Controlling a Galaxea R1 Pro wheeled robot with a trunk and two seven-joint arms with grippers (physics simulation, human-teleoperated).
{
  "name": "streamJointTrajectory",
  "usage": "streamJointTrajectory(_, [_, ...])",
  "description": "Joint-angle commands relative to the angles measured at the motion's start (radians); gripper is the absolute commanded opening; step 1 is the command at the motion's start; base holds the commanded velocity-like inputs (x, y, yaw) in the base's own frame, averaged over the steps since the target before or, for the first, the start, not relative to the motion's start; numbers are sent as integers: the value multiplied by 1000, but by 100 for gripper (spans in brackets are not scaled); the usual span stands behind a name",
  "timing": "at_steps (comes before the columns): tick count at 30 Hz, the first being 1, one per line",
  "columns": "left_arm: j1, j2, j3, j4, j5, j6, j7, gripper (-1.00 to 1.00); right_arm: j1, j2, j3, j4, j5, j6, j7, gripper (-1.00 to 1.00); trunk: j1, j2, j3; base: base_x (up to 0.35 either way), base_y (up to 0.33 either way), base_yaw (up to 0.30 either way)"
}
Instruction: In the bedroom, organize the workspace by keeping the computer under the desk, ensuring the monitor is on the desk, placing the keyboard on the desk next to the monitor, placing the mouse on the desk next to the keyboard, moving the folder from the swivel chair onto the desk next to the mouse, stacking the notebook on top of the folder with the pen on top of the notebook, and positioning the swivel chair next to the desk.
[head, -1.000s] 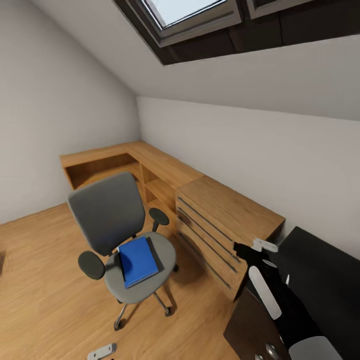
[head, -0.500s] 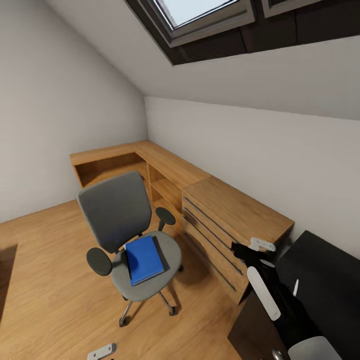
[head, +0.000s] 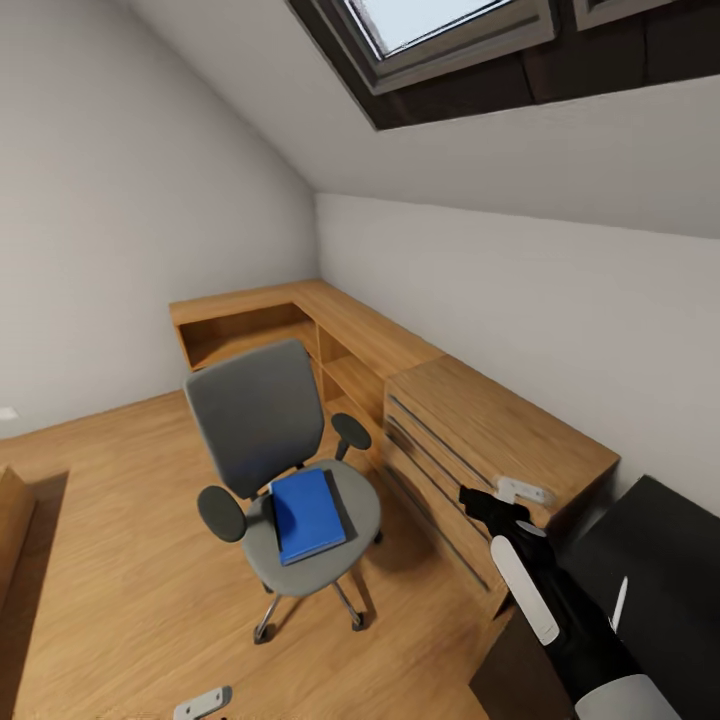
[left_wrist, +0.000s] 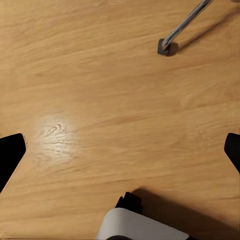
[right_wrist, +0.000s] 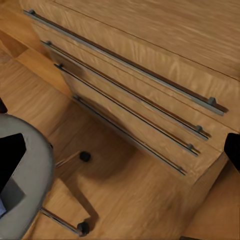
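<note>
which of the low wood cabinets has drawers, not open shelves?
The drawer cabinet, the one nearest the black desk, with long bar handles across its front. The shelf units running into the room's corner behind the chair are open.

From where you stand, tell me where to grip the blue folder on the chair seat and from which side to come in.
Grip the folder at its front edge, which reaches nearly to the seat's front rim. It lies flat on the swivel chair, with the backrest behind and armrests on both sides, so probably come from the open front, low, with the right gripper, which is nearer.
</note>
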Motion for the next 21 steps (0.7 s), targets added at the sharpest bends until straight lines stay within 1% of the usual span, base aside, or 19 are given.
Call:
streamJointTrajectory(1, [-1,1,-8,0,11,-6,6,100,-1,-1,3,-2,-8,2,-9,100,0,-1,-1,0,0,278])
streamJointTrajectory(7, [-1,1,-8,0,11,-6,6,100,-1,0,4,-2,-8,2,-9,100,0,-1,-1,0,0,247])
streamJointTrajectory(10, [-1,1,-8,0,11,-6,6,100,-1,0,6,-3,-8,4,-9,100,0,-1,-1,0,0,73])
streamJointTrajectory(17, [-1,1,-7,0,11,-6,6,100,-1,-1,6,-3,-8,4,-9,100,0,-1,-1,0,0,6])
streamJointTrajectory(21, [-1,1,-7,0,11,-6,6,100,-1,0,7,-3,-8,4,-9,100,0,-1,-1,0,0,140])
